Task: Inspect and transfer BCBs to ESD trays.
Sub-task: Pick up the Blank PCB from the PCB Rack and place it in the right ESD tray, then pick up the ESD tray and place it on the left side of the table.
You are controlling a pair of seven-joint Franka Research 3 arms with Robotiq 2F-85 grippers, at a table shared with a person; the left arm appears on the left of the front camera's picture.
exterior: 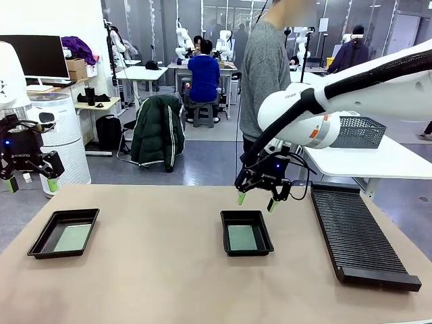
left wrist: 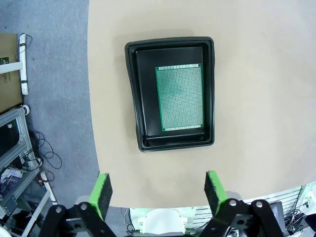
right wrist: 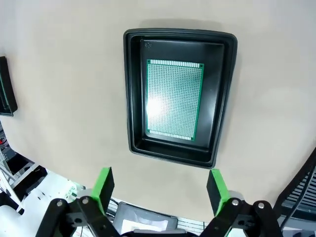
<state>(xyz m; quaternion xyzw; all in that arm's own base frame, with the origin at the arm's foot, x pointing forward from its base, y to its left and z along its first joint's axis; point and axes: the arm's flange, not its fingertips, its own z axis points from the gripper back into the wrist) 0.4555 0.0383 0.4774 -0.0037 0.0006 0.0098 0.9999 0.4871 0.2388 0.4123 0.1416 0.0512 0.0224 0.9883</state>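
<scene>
Two black ESD trays lie on the tan table, one at the left (exterior: pixel 42 241) and one in the middle (exterior: pixel 225 236). Each holds a green PCB: the left board (exterior: pixel 73 237) (left wrist: pixel 179 97) and the middle board (exterior: pixel 242 237) (right wrist: pixel 174 99). My left gripper (exterior: pixel 32 183) hangs open at the far left, high above the left tray (left wrist: pixel 136 98). Just beyond the middle tray's (right wrist: pixel 133 89) far rim hovers my right gripper (exterior: pixel 256 201), open and empty. In both wrist views the green pads (left wrist: pixel 102 191) (right wrist: pixel 103 183) stand wide apart with nothing between them.
A long black ribbed rack (exterior: pixel 358 236) lies along the table's right side. A dark mesh basket (exterior: pixel 358 131) sits on a white side table at the back right. A person (exterior: pixel 264 74) stands at the far edge behind the right arm.
</scene>
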